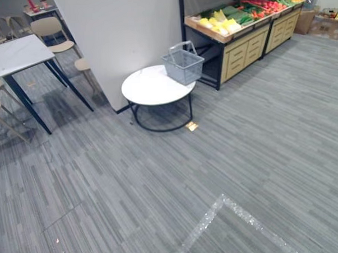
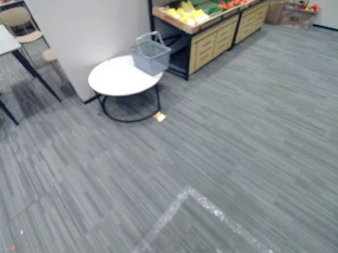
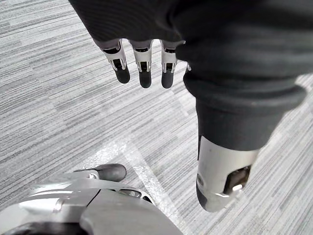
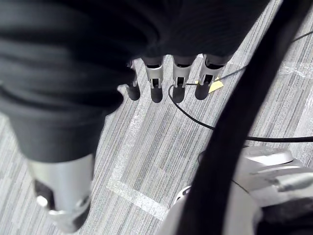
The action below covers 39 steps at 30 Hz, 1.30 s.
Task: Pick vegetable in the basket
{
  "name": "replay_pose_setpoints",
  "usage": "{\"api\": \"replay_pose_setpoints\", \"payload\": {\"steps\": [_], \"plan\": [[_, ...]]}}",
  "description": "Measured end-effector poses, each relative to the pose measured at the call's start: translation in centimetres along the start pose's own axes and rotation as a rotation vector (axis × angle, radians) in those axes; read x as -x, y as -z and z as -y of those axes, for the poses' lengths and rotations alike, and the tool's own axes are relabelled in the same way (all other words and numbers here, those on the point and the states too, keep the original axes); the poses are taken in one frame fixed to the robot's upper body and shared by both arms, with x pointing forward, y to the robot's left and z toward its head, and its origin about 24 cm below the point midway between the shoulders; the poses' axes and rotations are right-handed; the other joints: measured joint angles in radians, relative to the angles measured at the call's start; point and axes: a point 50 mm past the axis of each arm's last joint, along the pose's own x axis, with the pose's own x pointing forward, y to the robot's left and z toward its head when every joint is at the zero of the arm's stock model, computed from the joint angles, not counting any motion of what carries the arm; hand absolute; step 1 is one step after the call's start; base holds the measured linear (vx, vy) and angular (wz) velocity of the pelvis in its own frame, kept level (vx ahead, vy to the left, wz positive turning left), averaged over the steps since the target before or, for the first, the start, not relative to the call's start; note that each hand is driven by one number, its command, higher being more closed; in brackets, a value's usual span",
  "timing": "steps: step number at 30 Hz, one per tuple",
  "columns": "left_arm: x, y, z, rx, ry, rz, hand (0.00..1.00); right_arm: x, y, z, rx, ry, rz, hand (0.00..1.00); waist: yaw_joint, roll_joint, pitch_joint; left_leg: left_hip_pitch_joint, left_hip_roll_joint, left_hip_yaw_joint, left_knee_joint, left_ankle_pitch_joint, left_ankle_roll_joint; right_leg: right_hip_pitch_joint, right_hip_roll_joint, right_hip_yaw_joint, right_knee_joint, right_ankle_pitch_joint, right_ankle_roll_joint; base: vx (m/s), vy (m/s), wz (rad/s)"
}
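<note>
Nothing picked yet: the grey basket (image 1: 184, 67) looks empty on the far round table (image 1: 147, 88), vegetables (image 1: 223, 23) far right. Left hand (image 3: 145, 61) and right hand (image 4: 178, 73), 2 loosely spread, hold nothing.

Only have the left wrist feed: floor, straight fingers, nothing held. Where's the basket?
Observer: The basket stands on a round white table, at the edge nearest the stand. It looks empty.
Operator: Vegetables?
Observer: Yellow, green and red produce lies on top of the wooden stand just beyond the table.
Operator: Right hand?
Observer: The right hand hangs over the floor, fingers straight, holding nothing.
</note>
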Motion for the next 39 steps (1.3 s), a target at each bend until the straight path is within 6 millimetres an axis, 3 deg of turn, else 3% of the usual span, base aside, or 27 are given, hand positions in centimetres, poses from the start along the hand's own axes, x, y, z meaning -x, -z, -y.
{"api": "replay_pose_setpoints", "payload": {"steps": [5, 7, 8, 9, 10, 11, 13, 14, 15, 16, 20, 23, 24, 25, 26, 27, 28, 29, 30, 31, 32, 33, 34, 35, 37, 39], "plan": [[-0.2, -0.5, -0.5, 0.045, -0.042, 0.005, 0.00, -0.2, -0.9, -0.9, -0.006, -0.015, 0.024, 0.00, -0.019, -0.011, 0.037, -0.036, 0.009, 0.004, 0.056, -0.022, -0.009, -0.061, -0.008, 0.001, 0.106, -0.060, -0.009, -0.01, -0.020, 0.00], [-0.2, -0.5, -0.9, 0.094, -0.066, -0.004, 0.00, -0.1, -0.9, -1.1, -0.027, -0.019, 0.033, 0.00, -0.016, -0.024, 0.056, -0.151, 0.062, 0.000, 0.346, -0.140, -0.041, -0.069, -0.002, 0.000, 0.152, -0.106, -0.038, -0.01, -0.097, 0.07], [-0.2, -0.4, -1.1, 0.115, -0.072, -0.008, 0.00, -0.1, -0.9, -1.2, -0.028, -0.020, 0.032, 0.00, -0.017, -0.024, 0.057, -0.200, 0.081, 0.002, 0.451, -0.150, -0.043, -0.068, 0.000, -0.003, 0.157, -0.110, -0.044, -0.01, -0.096, 0.07], [-0.3, -0.4, -1.3, 0.149, -0.085, -0.013, 0.00, -0.1, -0.9, -1.2, -0.030, -0.021, 0.032, 0.00, -0.018, -0.022, 0.063, -0.275, 0.112, 0.000, 0.620, -0.138, -0.027, -0.063, 0.002, -0.008, 0.167, -0.117, -0.049, 0.04, -0.067, 0.00], [-0.1, -0.1, -0.8, 0.200, -0.079, -0.029, 0.00, -0.1, -0.9, -1.0, -0.033, -0.021, 0.035, 0.00, -0.014, -0.014, 0.080, -0.339, 0.149, -0.011, 0.791, -0.092, 0.031, -0.036, 0.012, -0.002, 0.179, -0.128, -0.052, 0.07, -0.057, -0.21], [0.1, 0.5, -0.7, 0.240, -0.081, -0.043, 0.00, -0.2, -1.0, -0.5, -0.025, -0.012, 0.036, 0.00, 0.002, 0.002, 0.089, -0.374, 0.162, -0.045, 0.901, -0.030, 0.041, -0.022, 0.017, 0.018, 0.202, -0.147, -0.061, 0.10, -0.044, -0.39], [0.2, 0.9, -0.7, 0.249, -0.075, -0.049, 0.00, -0.2, -0.9, -0.5, 0.007, -0.018, 0.031, 0.00, 0.016, 0.000, 0.090, -0.438, 0.146, -0.107, 1.007, 0.108, 0.035, -0.014, 0.012, 0.049, 0.211, -0.156, -0.073, 0.09, -0.023, -0.42], [0.2, 0.9, -0.7, 0.250, -0.066, -0.047, 0.00, -0.2, -1.2, -0.9, 0.016, -0.029, 0.033, 0.00, 0.032, -0.017, 0.104, -0.499, 0.121, -0.128, 1.063, 0.105, 0.031, -0.003, -0.001, 0.074, 0.210, -0.158, -0.082, 0.13, -0.026, -0.38], [0.3, 1.1, -0.4, 0.247, -0.051, -0.052, 0.00, -0.3, -1.6, -0.8, 0.020, -0.026, 0.041, 0.00, 0.033, -0.014, 0.104, -0.532, 0.097, -0.146, 1.004, 0.018, 0.025, -0.001, -0.009, 0.086, 0.207, -0.159, -0.085, 0.15, -0.009, -0.46], [0.4, 1.4, -0.3, 0.241, -0.043, -0.056, 0.00, -0.4, -2.1, -0.7, 0.024, -0.023, 0.051, 0.00, 0.034, 0.001, 0.110, -0.543, 0.092, -0.140, 0.892, 0.002, 0.014, -0.003, -0.009, 0.101, 0.202, -0.159, -0.085, 0.16, 0.019, -0.38], [1.4, 3.6, 1.7, 0.239, 0.017, -0.113, 0.00, -0.5, -3.4, 0.2, 0.058, -0.007, 0.088, 0.00, 0.035, 0.064, 0.113, -0.525, 0.087, -0.118, 0.242, 0.078, -0.040, 0.013, 0.022, 0.147, 0.165, -0.182, -0.068, 0.19, 0.075, -0.38], [1.8, 4.5, 2.3, 0.246, 0.041, -0.145, 0.00, -0.5, -3.5, 0.5, 0.075, -0.002, 0.096, 0.00, 0.059, 0.080, 0.107, -0.527, 0.110, -0.118, 0.170, 0.083, -0.044, 0.055, 0.042, 0.186, 0.167, -0.241, -0.054, 0.41, 0.215, -0.46], [1.8, 5.0, 1.9, 0.254, 0.030, -0.156, 0.00, -0.5, -3.2, 0.4, 0.076, -0.007, 0.094, 0.00, 0.063, 0.064, 0.090, -0.527, 0.101, -0.114, 0.224, 0.096, -0.016, 0.076, 0.026, 0.209, 0.181, -0.286, -0.054, 0.61, 0.337, -0.62], [1.9, 5.8, 0.8, 0.267, -0.004, -0.175, 0.00, -0.3, -2.3, -0.3, 0.071, -0.026, 0.081, 0.00, 0.070, 0.018, 0.047, -0.529, 0.066, -0.107, 0.282, 0.131, 0.025, 0.082, -0.018, 0.233, 0.199, -0.339, -0.050, 0.58, 0.278, -0.68], [2.1, 6.5, 0.1, 0.263, -0.021, -0.188, 0.00, -0.2, -1.4, -0.5, 0.065, -0.031, 0.062, 0.00, 0.073, 0.000, 0.012, -0.525, 0.041, -0.082, 0.295, 0.131, 0.025, 0.086, -0.044, 0.245, 0.225, -0.347, -0.043, 0.62, 0.249, -0.72], [2.0, 6.8, -1.0, 0.267, -0.055, -0.194, 0.00, -0.1, -0.8, -1.1, 0.052, -0.045, 0.050, 0.00, 0.078, -0.051, -0.017, -0.511, 0.006, -0.059, 0.298, 0.122, 0.039, 0.025, -0.085, 0.264, 0.357, -0.346, -0.042, 0.56, 0.156, -0.31], [1.6, 6.0, -2.1, 0.265, -0.082, -0.169, 0.00, 0.0, -0.6, -1.7, 0.043, -0.059, 0.052, 0.00, 0.057, -0.076, -0.031, -0.479, -0.031, -0.056, 0.296, 0.092, 0.049, -0.064, -0.108, 0.281, 0.575, -0.274, -0.010, 0.83, 0.269, 0.05], [1.1, 4.8, -2.9, 0.254, -0.094, -0.132, 0.00, 0.1, -0.4, -2.0, 0.040, -0.064, 0.050, 0.00, 0.048, -0.092, -0.030, -0.427, -0.059, -0.056, 0.294, 0.056, 0.073, -0.112, -0.120, 0.283, 0.744, -0.149, 0.023, 0.68, 0.244, 0.39], [0.9, 4.2, -3.0, 0.254, -0.094, -0.114, 0.00, 0.1, -0.3, -2.0, 0.039, -0.065, 0.048, 0.00, 0.043, -0.096, -0.029, -0.398, -0.069, -0.058, 0.293, 0.038, 0.088, -0.126, -0.128, 0.276, 0.809, -0.072, 0.045, 0.78, 0.282, 0.30], [0.6, 3.2, -2.9, 0.250, -0.090, -0.081, 0.00, 0.1, -0.4, -2.1, 0.037, -0.067, 0.058, 0.00, 0.036, -0.093, -0.020, -0.330, -0.087, -0.064, 0.292, -0.009, 0.106, -0.161, -0.148, 0.251, 0.939, 0.049, 0.094, 0.49, 0.162, 0.10], [0.6, 2.9, -3.0, 0.249, -0.093, -0.070, 0.00, 0.1, -0.5, -2.2, 0.037, -0.069, 0.067, 0.00, 0.031, -0.094, -0.015, -0.273, -0.097, -0.074, 0.285, -0.041, 0.111, -0.188, -0.164, 0.213, 1.042, 0.033, 0.083, 0.60, 0.194, 0.04], [0.4, 2.4, -2.9, 0.250, -0.094, -0.060, 0.00, 0.1, -0.7, -2.0, 0.035, -0.067, 0.081, 0.00, 0.025, -0.087, -0.013, -0.215, -0.099, -0.087, 0.270, -0.066, 0.111, -0.218, -0.178, 0.164, 1.120, 0.011, 0.047, 0.55, 0.131, 0.11], [0.0, 0.9, -2.3, 0.253, -0.087, -0.035, 0.00, 0.2, -0.9, -1.8, 0.034, -0.061, 0.098, 0.00, 0.008, -0.077, -0.011, -0.138, -0.094, -0.096, 0.236, -0.095, 0.104, -0.262, -0.188, 0.087, 1.178, -0.015, 0.008, 0.63, 0.113, 0.23], [-0.3, -0.9, -1.6, 0.253, -0.075, -0.003, 0.00, 0.2, -1.3, -2.0, 0.032, -0.069, 0.117, 0.00, 0.002, -0.065, 0.003, -0.068, -0.092, -0.114, 0.203, -0.107, 0.102, -0.313, -0.198, 0.018, 1.183, -0.063, 0.004, 0.61, 0.082, 0.26], [-0.6, -3.0, -0.6, 0.275, -0.053, 0.040, 0.00, 0.2, -1.6, -2.1, 0.032, -0.072, 0.128, 0.00, -0.017, -0.056, 0.014, 0.010, -0.080, -0.121, 0.175, -0.116, 0.104, -0.389, -0.192, -0.044, 1.081, -0.142, 0.000, 0.49, -0.026, 0.25], [-0.3, -4.2, 1.0, 0.311, -0.032, 0.086, 0.00, 0.2, -1.9, -2.2, 0.026, -0.068, 0.143, 0.00, -0.035, -0.041, 0.020, 0.050, -0.057, -0.143, 0.156, -0.118, 0.107, -0.449, -0.167, -0.088, 0.842, -0.149, -0.006, 0.51, -0.099, 0.40]]}}
